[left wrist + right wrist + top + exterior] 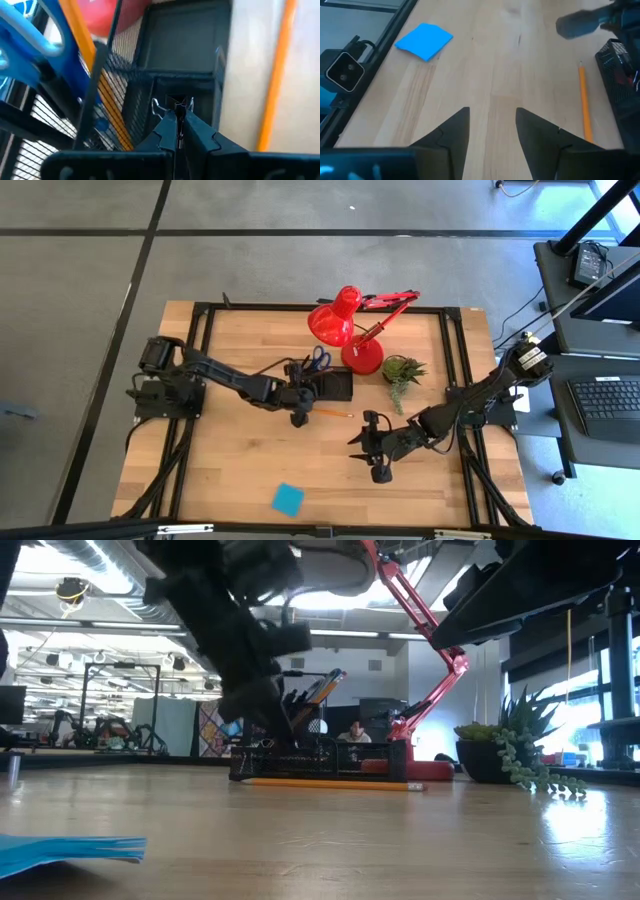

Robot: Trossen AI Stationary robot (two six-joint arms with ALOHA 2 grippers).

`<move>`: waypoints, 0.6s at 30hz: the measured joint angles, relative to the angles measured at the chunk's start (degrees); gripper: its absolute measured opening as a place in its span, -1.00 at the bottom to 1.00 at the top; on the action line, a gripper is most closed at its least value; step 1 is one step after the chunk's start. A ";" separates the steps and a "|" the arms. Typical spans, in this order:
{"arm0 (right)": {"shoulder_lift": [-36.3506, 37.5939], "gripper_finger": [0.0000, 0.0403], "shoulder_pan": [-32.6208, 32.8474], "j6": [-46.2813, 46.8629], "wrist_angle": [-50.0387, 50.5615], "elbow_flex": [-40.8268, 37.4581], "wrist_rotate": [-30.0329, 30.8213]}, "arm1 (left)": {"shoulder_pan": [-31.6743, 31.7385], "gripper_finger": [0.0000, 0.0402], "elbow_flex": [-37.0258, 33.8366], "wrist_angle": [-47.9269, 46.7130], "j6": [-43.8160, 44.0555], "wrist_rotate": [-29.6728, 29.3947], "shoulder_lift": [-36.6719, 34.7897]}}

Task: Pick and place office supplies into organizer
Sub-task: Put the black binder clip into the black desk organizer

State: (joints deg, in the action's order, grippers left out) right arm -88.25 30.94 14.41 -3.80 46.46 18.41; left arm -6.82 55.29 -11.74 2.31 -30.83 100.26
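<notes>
Blue and flat, a square paper sticky-note pad lies near the front edge of the pale, grained wooden table; in the low view only its thin edge shows, cut off by the frame. Farther in, the right gripper hangs over bare wood toward the right side, its two dark fingers spread apart with nothing between them. Beyond it a slim orange wooden pencil lies flat on the table, just in front of the small black wire-mesh organizer tray near the table's middle. The left gripper hovers at the organizer's front left corner; in its wrist view the dark fingers press together on a small black binder clip with thin wire handles, right at the mesh wall. Whether the clip is inside a compartment cannot be told. Standing upright in the organizer are blue plastic-handled scissors, another orange pencil and a dark pen, all blurred and cropped. Behind, a glossy red metal desk lamp rises beyond the tray, and a small green potted plant stands to the right.
</notes>
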 joint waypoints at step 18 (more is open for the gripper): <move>0.00 -0.19 0.02 0.09 0.54 0.00 0.00 | 1.02 -0.71 0.00 1.10 -0.05 3.08 1.89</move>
State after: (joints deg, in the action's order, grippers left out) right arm -88.25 30.96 14.50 -3.27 46.46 18.41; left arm -5.80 55.29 -10.64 2.26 -27.75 102.16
